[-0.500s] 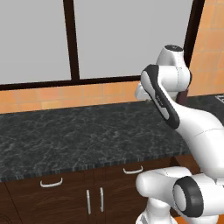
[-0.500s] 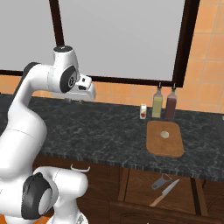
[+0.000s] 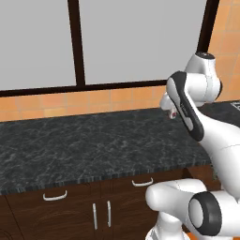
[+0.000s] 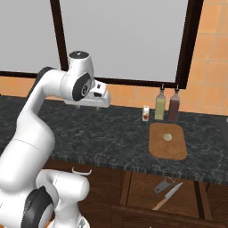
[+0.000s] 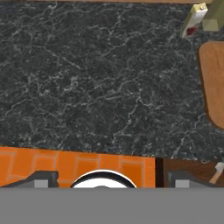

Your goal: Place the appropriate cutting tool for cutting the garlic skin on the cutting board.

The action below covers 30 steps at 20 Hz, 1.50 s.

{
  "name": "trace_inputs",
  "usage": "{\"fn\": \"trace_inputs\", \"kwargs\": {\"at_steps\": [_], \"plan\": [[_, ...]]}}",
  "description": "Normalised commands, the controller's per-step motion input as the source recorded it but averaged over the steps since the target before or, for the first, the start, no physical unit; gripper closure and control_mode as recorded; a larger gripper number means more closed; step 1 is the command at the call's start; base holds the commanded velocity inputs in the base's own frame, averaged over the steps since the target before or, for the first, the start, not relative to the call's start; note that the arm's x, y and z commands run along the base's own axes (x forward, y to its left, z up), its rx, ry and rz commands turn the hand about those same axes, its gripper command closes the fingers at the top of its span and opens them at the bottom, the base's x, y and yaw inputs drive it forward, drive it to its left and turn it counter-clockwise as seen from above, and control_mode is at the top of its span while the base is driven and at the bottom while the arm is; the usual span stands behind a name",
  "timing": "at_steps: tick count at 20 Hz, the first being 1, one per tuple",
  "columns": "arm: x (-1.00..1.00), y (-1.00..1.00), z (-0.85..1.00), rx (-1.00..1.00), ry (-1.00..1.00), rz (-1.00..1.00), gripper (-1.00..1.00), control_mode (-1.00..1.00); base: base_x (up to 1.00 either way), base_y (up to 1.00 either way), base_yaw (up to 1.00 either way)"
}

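Pale garlic (image 4: 168, 137) on cutting board (image 4: 168, 149)

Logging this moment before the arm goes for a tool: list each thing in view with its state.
garlic: lying on the board
cutting board: flat on the counter
drawer: open
knife: lying in the drawer
peeler: beside the knife
two bottles: upright
gripper: above the counter, empty

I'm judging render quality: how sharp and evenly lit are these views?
Right base view: flat, even light, the garlic crisp on the cutting board. Left base view: no glare on the countertop. Hand view: softer, board cropped at the edge.
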Motion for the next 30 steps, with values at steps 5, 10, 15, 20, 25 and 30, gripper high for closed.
{"fn": "trace_inputs", "kwargs": {"at_steps": [5, 10, 15, 20, 25, 30], "plan": [[0.00, -0.35, -0.07, -0.04, -0.01, 0.02, -1.00, -1.00, 0.00, 0.00, 0.00], [-0.02, -0.22, -0.15, -0.10, 0.00, 0.01, -1.00, -1.00, 0.00, 0.00, 0.00], [-0.26, -0.30, -0.35, -0.13, 0.00, 0.02, -1.00, -1.00, 0.00, 0.00, 0.00], [-0.48, -0.99, -0.45, 0.05, 0.08, -0.03, -1.00, -1.00, 0.00, 0.00, 0.00], [-0.27, -1.00, -0.31, 0.07, 0.19, -0.06, -1.00, -1.00, 0.00, 0.00, 0.00], [-0.49, -0.96, -0.50, 0.16, 0.08, -0.14, -1.00, -1.00, 0.00, 0.00, 0.00]]}}
